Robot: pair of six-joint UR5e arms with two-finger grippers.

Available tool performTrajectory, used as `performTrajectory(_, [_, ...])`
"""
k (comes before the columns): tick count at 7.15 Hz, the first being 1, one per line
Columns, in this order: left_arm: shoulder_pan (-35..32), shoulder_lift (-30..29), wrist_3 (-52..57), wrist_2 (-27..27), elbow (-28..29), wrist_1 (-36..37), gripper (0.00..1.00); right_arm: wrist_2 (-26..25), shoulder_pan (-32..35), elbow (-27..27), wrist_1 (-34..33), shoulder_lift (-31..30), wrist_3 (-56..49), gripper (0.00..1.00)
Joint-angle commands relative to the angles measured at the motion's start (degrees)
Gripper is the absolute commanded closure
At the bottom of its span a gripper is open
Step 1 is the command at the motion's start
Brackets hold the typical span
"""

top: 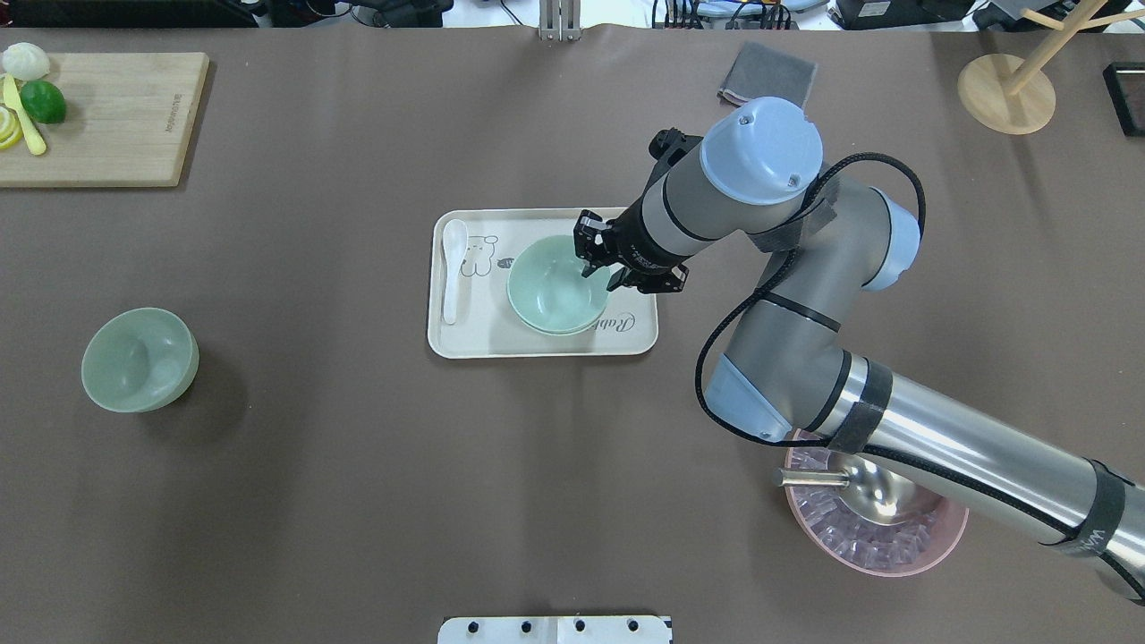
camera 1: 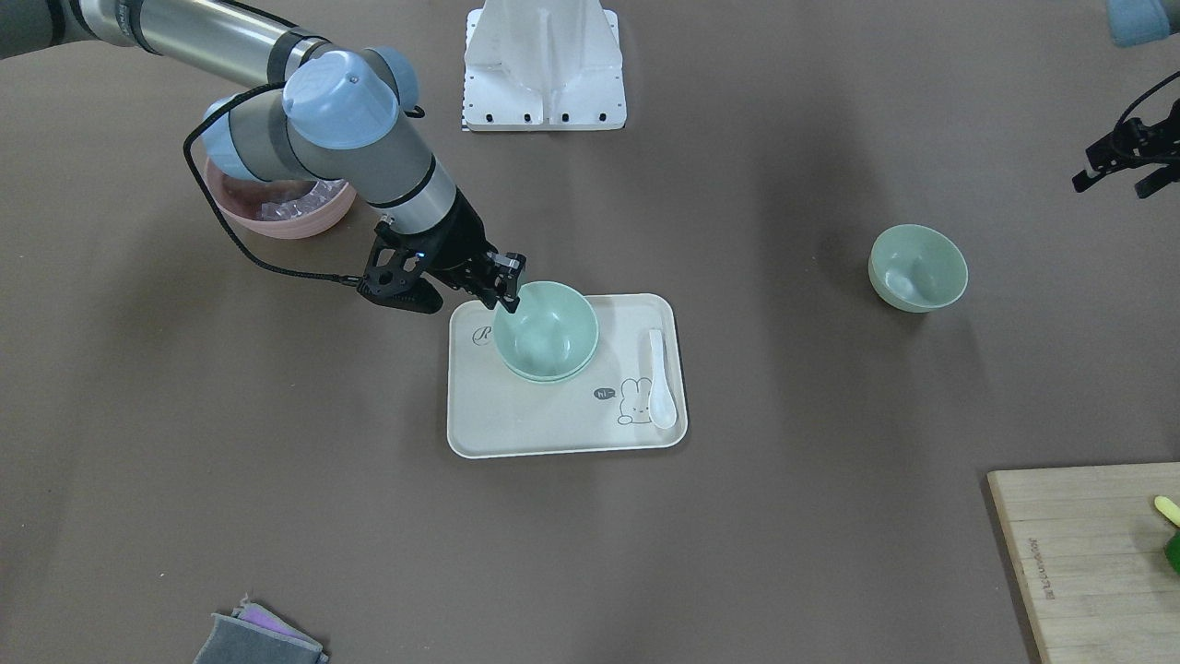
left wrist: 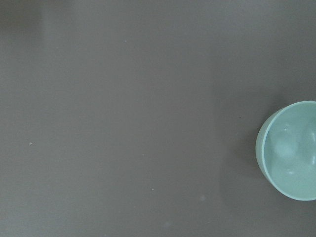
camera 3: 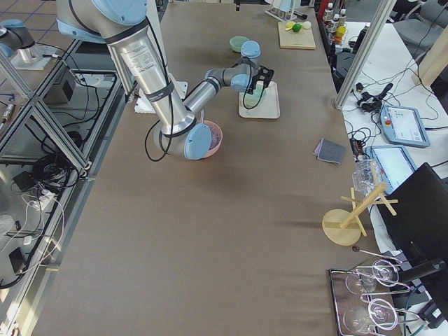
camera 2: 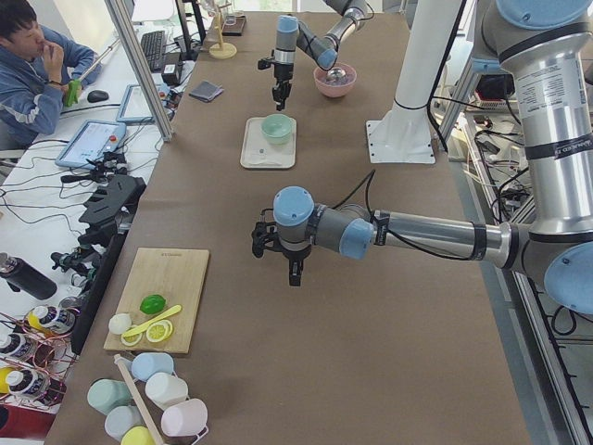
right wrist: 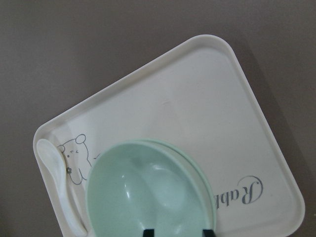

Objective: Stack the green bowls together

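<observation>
Two green bowls [camera 1: 546, 332] sit nested on the cream tray [camera 1: 516, 415]; they also show in the overhead view [top: 555, 284] and the right wrist view [right wrist: 148, 192]. The lower bowl's rim peeks out beside the upper one. My right gripper [camera 1: 505, 281] [top: 599, 273] hangs over the stack's rim on the robot's side, jaws apart, fingertips [right wrist: 148, 232] at the frame's bottom edge. The third green bowl [camera 1: 917, 267] [top: 139, 358] [left wrist: 291, 150] stands alone on the table. My left gripper [camera 1: 1113, 184] hovers open and empty, off to one side of it.
A white spoon [camera 1: 660, 378] lies on the tray. A pink bowl [top: 877, 537] with a metal scoop sits under the right arm. A cutting board with fruit [top: 107, 116], a grey cloth [top: 767, 76] and a wooden stand [top: 1006, 89] line the far edge.
</observation>
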Motion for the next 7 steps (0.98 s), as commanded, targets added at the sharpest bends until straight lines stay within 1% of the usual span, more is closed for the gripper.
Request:
performTrajectory(1, [9.6,-2.7,-16.6,3.2,5.9,-15.8,0.03,0.2,1.6,-0.5,0.2,0.9,0.6,0.0])
performTrajectory(2, [14.7,-5.7,-20.6,7.6,8.3,-17.3,0.03,4.7,5.0,1.3,-0.2,0.2,0.4,0.0])
performTrajectory(3, [17.3,-7.0,-21.7,9.9,9.5,-17.4,0.04,9.9,7.8,2.0,0.0,-1.1,0.3,0.0])
performTrajectory(4, [18.8,-7.3,-22.1,10.1,10.0,-17.4,0.24,10.5,8.7,2.6,0.1,-2.3,0.2,0.0])
performTrajectory(5, [19.1,-8.4,-23.2,10.0,10.4,-17.4,0.89,11.1,9.5,3.1,0.0,-3.5,0.0,0.0])
performTrajectory(6, [19.1,-8.7,-23.2,9.7,10.5,-17.1,1.0,11.4,10.6,6.4,-0.1,-7.4,-1.4,0.0])
performTrajectory(7, [19.1,-9.8,-23.5,9.4,10.2,-16.8,1.0,13.6,12.9,9.6,-0.5,-12.1,-6.3,0.0])
